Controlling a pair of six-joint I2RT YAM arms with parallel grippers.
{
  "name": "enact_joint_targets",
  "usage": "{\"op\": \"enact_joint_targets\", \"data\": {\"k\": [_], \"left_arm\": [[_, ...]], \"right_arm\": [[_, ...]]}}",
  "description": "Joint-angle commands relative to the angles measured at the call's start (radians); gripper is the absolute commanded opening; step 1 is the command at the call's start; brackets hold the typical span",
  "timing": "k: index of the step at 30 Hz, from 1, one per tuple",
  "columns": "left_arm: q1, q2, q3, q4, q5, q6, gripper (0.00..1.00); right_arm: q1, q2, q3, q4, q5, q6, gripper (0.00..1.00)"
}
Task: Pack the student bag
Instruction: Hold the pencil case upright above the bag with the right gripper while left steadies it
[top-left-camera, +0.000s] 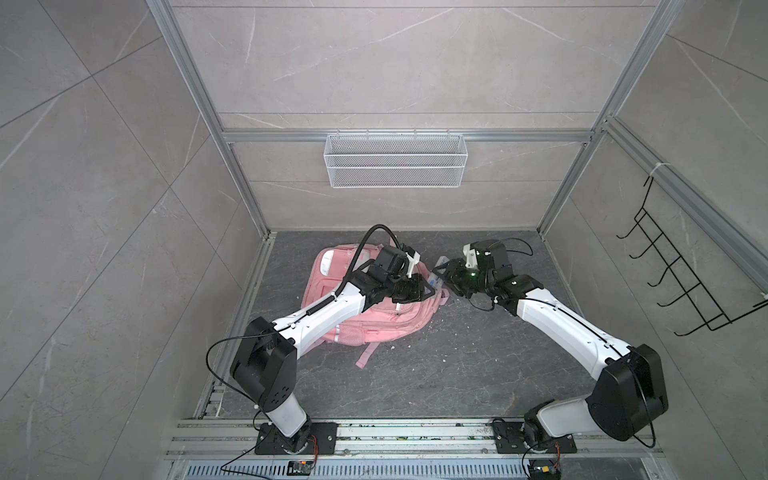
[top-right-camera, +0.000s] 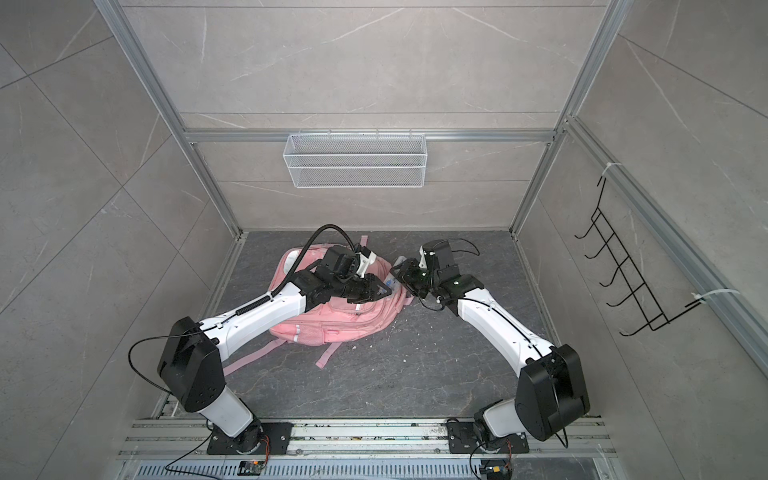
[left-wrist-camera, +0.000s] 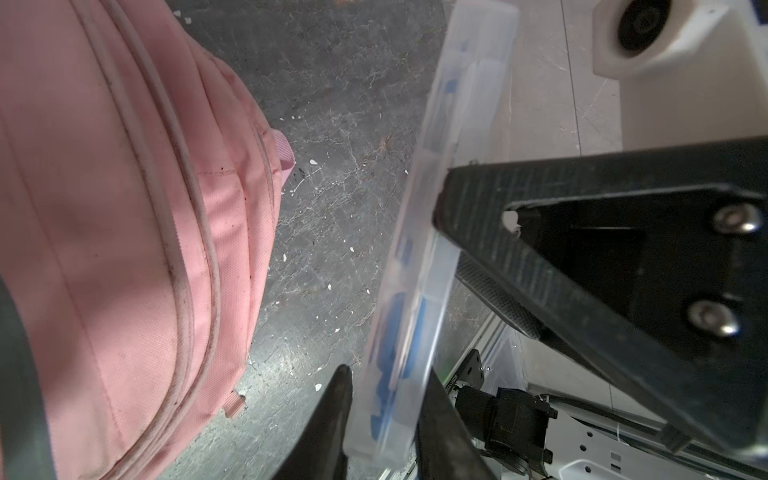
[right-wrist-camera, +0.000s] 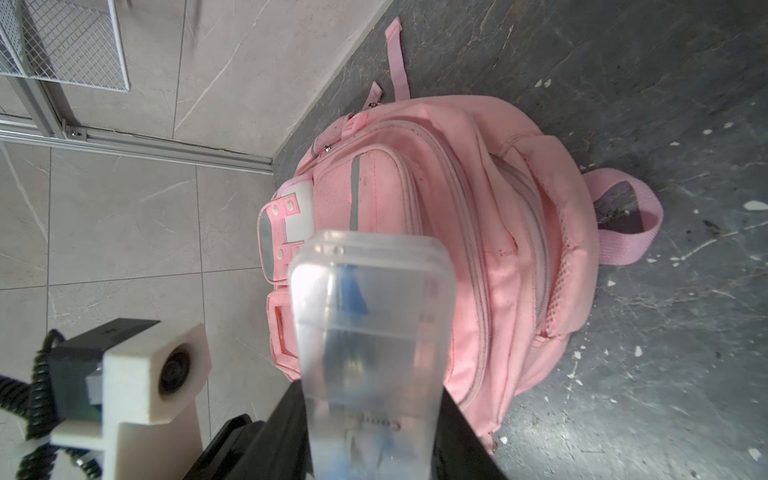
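Note:
The pink student bag (top-left-camera: 320, 286) (top-right-camera: 332, 320) lies flat on the dark floor, pockets facing up (right-wrist-camera: 478, 208), with my left arm stretched across it. Above the floor just off its top right edge (left-wrist-camera: 104, 208) hangs a clear plastic box (top-left-camera: 438, 278) (left-wrist-camera: 419, 232) with blue items inside. My right gripper (top-left-camera: 442, 276) (right-wrist-camera: 370, 395) is shut on one end of the box (right-wrist-camera: 370, 299). My left gripper (top-left-camera: 430, 289) (left-wrist-camera: 386, 374) has both fingers pressed against the sides of the other end. The two grippers meet tip to tip.
A white mesh basket (top-left-camera: 395, 160) hangs on the back wall. A black wire hook rack (top-left-camera: 681, 274) is fixed to the right wall. A loose pink strap (top-left-camera: 365, 353) trails from the bag towards the front. Aluminium rails (top-left-camera: 415, 434) run along the front edge.

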Motion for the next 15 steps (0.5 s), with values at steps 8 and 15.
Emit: {"op": "enact_joint_targets", "data": {"k": [8,15], "left_arm": [[0.055,-0.091,-0.046,0.134,0.079,-0.035,0.00],[0.117,-0.164,-0.083,0.192,0.227,-0.045,0.00]], "right_arm": [[0.010,0.017,0.048,0.030,-0.070,-0.009,0.33],[-0.004,-0.056,-0.027,0.166,-0.156,-0.001,0.83]]}}
